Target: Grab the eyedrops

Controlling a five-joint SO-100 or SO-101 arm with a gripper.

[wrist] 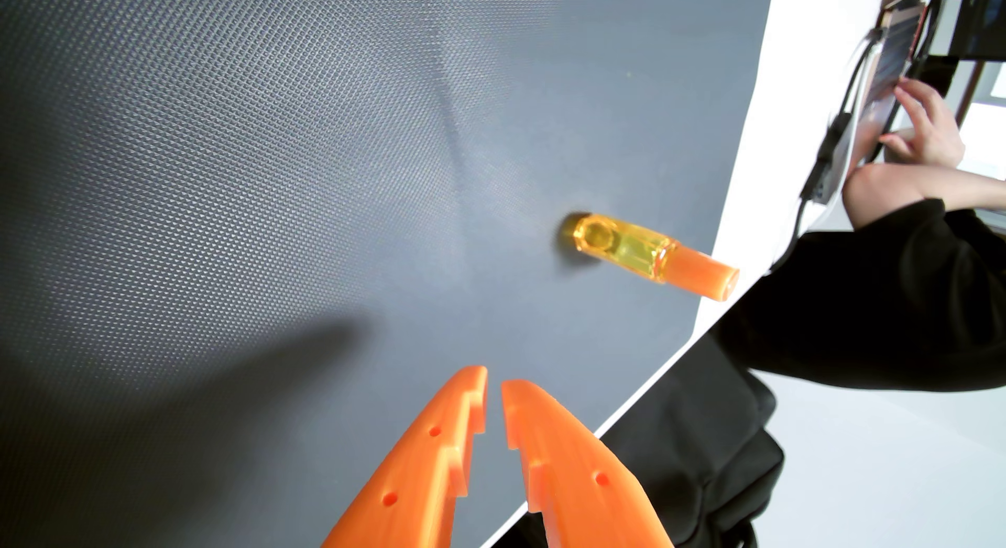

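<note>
Most of the wrist view is taken up by a dark grey textured mat, which is laid over a white table whose bare surface is seen along the mat's right edge. Beyond that edge, at the right, a person in a black sleeve is seated, and one hand is rested against a tablet-like device with cables attached. The orange gripper is seen entering from the bottom edge, raised above the mat; its two fingers are nearly pressed together, a narrow gap being left between the tips, and nothing is pinched. The eyedrops, a small yellow translucent bottle with an orange cap, are placed on the mat near its right edge, apart from the gripper, up and to the right of the fingertips.
</note>
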